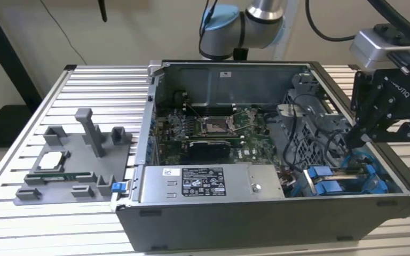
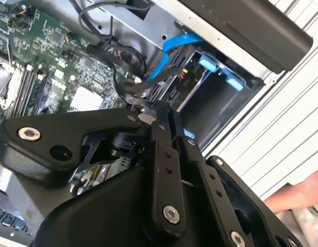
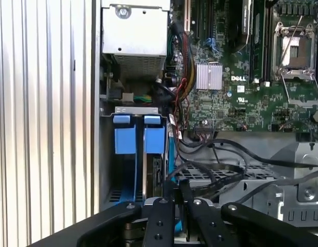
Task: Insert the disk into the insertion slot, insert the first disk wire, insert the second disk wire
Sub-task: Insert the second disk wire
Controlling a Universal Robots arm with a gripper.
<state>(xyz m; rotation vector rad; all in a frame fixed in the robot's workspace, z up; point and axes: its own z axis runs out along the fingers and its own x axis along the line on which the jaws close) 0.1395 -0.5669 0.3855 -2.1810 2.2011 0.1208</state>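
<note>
Disk (image 3: 154,140) in its blue carrier stands inside the insertion slot (image 3: 136,110), at the corner of the open computer case (image 1: 262,224) on the ribbed bench (image 1: 41,85). End effector (image 3: 175,189) hangs just beside that bay among black wires (image 2: 115,54), fingers clenched nearly together; whether they pinch a wire I cannot tell.

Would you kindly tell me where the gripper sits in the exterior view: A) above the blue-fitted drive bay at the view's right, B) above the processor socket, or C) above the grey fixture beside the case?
A: the gripper hangs just above the insertion slot and its blue fittings.
</note>
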